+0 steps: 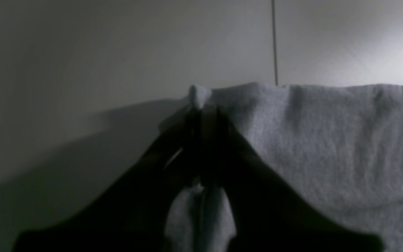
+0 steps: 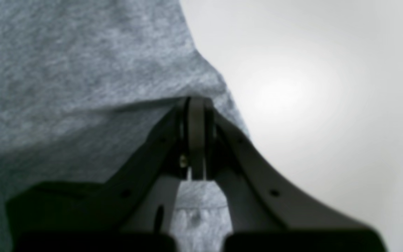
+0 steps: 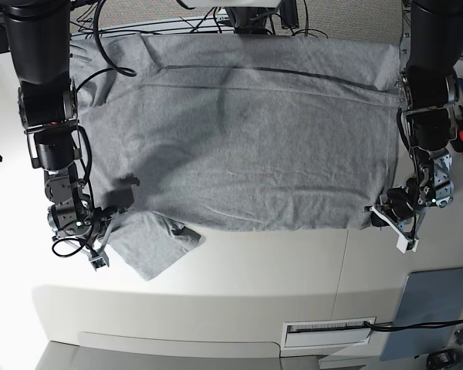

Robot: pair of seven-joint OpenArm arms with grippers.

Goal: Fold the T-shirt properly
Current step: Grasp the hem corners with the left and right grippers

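shirt [image 3: 255, 154] mostly flat, folds left | left gripper [image 3: 380, 216] closed on corner, frame right; right gripper [image 3: 108, 225] opening at cloth, lower left

The grey T-shirt [image 3: 255, 139] is spread over the white table [image 3: 239, 270], its lower left part crumpled and jutting out. At its left edge the fabric is met by the right gripper [image 3: 104, 231]; at the lower right corner, by the left gripper [image 3: 374, 216]. A flat grey-blue panel [image 3: 428, 308] is seen at lower right — beside a white vented piece [image 3: 326, 333].
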